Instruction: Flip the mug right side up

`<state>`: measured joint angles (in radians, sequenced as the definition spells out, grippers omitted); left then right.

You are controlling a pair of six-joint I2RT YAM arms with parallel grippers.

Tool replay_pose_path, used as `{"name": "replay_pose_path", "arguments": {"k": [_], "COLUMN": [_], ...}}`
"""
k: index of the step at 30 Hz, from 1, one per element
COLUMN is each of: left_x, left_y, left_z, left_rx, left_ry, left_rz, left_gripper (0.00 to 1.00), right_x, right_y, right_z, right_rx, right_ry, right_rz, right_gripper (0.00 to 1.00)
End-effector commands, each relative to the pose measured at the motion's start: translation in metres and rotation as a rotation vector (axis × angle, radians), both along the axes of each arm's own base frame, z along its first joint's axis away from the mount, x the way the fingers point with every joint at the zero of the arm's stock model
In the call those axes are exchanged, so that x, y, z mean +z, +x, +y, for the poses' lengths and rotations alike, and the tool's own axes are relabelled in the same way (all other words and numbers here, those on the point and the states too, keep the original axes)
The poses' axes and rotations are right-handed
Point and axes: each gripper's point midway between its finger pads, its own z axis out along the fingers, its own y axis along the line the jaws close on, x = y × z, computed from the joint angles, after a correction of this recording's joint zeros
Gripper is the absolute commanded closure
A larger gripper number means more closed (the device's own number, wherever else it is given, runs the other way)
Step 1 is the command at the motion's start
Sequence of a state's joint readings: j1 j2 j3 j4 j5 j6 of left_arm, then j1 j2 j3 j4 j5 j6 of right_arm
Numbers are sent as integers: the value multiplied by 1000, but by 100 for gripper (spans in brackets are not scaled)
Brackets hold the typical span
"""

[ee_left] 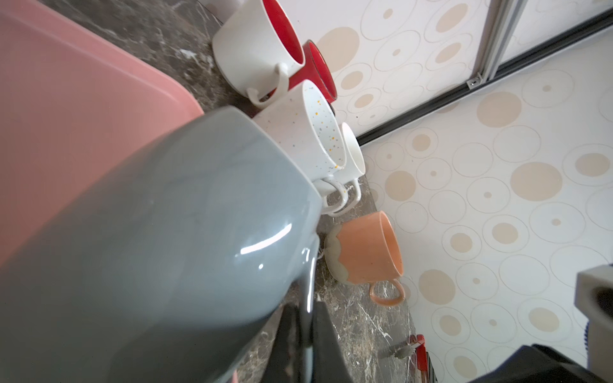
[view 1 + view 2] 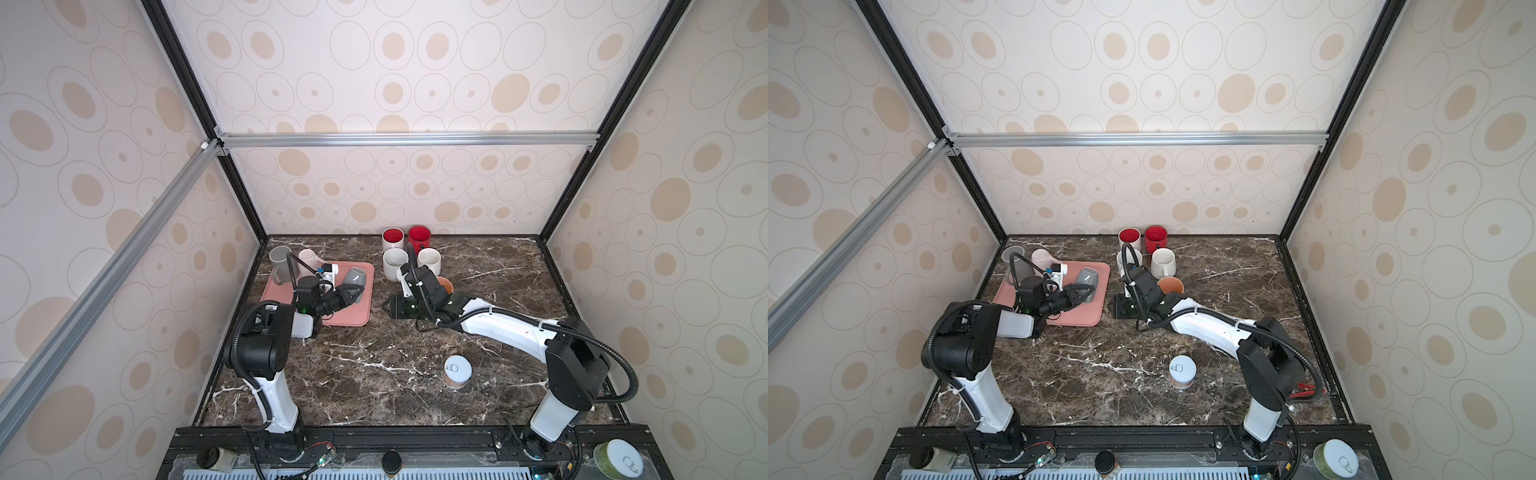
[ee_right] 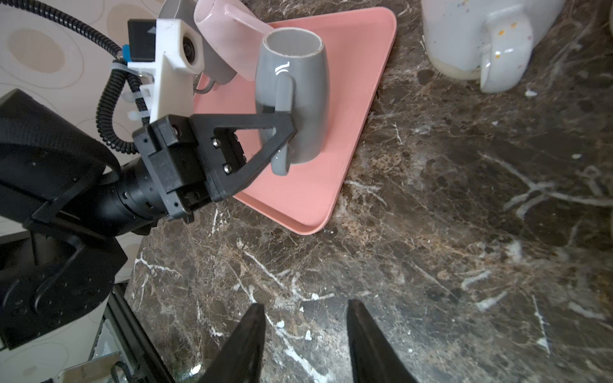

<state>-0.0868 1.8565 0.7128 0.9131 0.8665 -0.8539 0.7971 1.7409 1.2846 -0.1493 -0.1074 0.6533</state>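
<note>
A grey mug (image 2: pixel 356 276) (image 2: pixel 1089 276) is upside down over the pink tray (image 2: pixel 353 313) (image 2: pixel 1088 316), its pale flat base uppermost and its mouth end at the tray surface (image 3: pixel 345 99). My left gripper (image 2: pixel 355 291) (image 2: pixel 1085 291) (image 1: pixel 306 311) (image 3: pixel 290 129) is shut on the mug's handle (image 3: pixel 283 99), coming at it from the side. The mug's body (image 1: pixel 159 238) fills most of the left wrist view. My right gripper (image 2: pixel 385 308) (image 2: pixel 1115 310) (image 3: pixel 305 308) hangs open over bare marble to the right of the tray, with nothing between its fingers.
A second grey mug (image 2: pixel 279 258) and a pink mug (image 2: pixel 309 257) sit at the tray's back left. Two red-lined mugs (image 2: pixel 393 237) and two white mugs (image 2: pixel 395 262) cluster at the back centre, an orange mug (image 2: pixel 445 284) beside the right arm. A white-lidded can (image 2: pixel 457 370) stands near the front.
</note>
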Motion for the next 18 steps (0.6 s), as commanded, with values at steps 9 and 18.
{"name": "replay_pose_path", "arguments": {"k": [9,18], "left_x": [5,-27], "left_y": [1,-20], "left_z": [-3,7], "left_rx": [-9,30], "left_ry": [-62,-41], "left_rz": [-58,31], "left_gripper": [100,79], "right_x": [23,-11], "right_y": [109,125], "right_z": [25,71], "right_rx": [7,133], "right_ry": [-127,-179], "right_rz": [-153,-135], "right_gripper": [56,78]}}
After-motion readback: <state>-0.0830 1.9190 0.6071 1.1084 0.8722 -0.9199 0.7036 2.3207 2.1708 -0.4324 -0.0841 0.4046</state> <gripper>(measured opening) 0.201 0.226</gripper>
